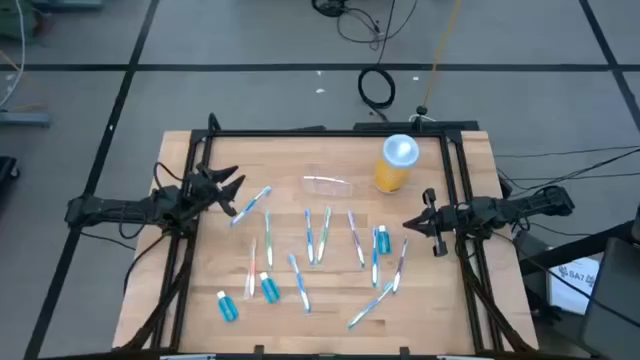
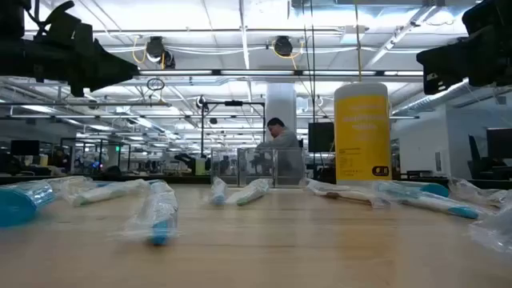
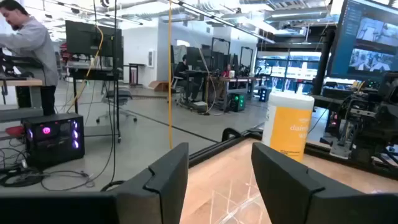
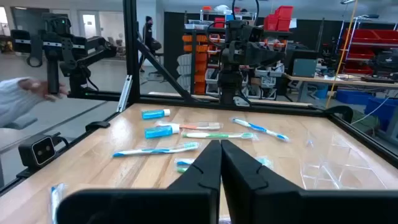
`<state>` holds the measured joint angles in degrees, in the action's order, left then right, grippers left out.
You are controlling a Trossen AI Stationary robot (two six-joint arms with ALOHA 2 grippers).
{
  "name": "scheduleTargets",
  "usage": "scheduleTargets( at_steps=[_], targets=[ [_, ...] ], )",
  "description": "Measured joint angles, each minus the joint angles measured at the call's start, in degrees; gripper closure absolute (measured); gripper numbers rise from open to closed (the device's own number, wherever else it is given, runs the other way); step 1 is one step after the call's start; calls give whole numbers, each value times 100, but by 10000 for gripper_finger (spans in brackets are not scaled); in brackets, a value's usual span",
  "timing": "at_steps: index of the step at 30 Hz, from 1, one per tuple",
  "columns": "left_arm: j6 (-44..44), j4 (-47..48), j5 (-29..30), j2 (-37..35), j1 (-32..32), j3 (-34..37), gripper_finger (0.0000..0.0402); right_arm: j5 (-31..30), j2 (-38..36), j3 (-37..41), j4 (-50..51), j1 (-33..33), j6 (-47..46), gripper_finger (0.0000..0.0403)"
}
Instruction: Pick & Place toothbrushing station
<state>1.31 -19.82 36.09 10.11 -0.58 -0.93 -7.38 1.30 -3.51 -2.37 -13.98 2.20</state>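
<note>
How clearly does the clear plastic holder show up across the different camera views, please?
High view: the clear holder is a faint outline on the wood. Low view: it nearly melts into the bright room behind. Right wrist view: its edges catch light and read best.

A yellow jar (image 1: 392, 168) with a white lid (image 1: 401, 150) stands upright near the far right corner of the wooden counter (image 1: 210, 290). Wrapped toothbrushes (image 1: 318, 235) lie scattered flat across the middle of the counter, some side by side, others well apart. Small blue toothpaste tubes (image 1: 227, 307) lie among them, two near the front left and one (image 1: 382, 239) toward the right. Black cables (image 1: 376, 87) coil on the grey floor beyond the far edge. In the low view a person (image 2: 282, 148) stands in the room behind.
</note>
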Motion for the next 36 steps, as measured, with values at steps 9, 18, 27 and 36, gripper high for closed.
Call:
scheduleTargets(
  at_steps=[9,18,27,36],
  targets=[
    [-14,3,0,0,2,0,218,-2,0,2,0,0,63,399],
    [-36,5,-2,0,0,0,218,-2,-1,1,2,-1,461,399],
    [-361,20,-4,0,-5,0,218,-2,2,2,-247,2,-36,399],
    [1121,-149,474,0,-5,0,218,-512,3,2,-752,10,319,399]
  ],
)
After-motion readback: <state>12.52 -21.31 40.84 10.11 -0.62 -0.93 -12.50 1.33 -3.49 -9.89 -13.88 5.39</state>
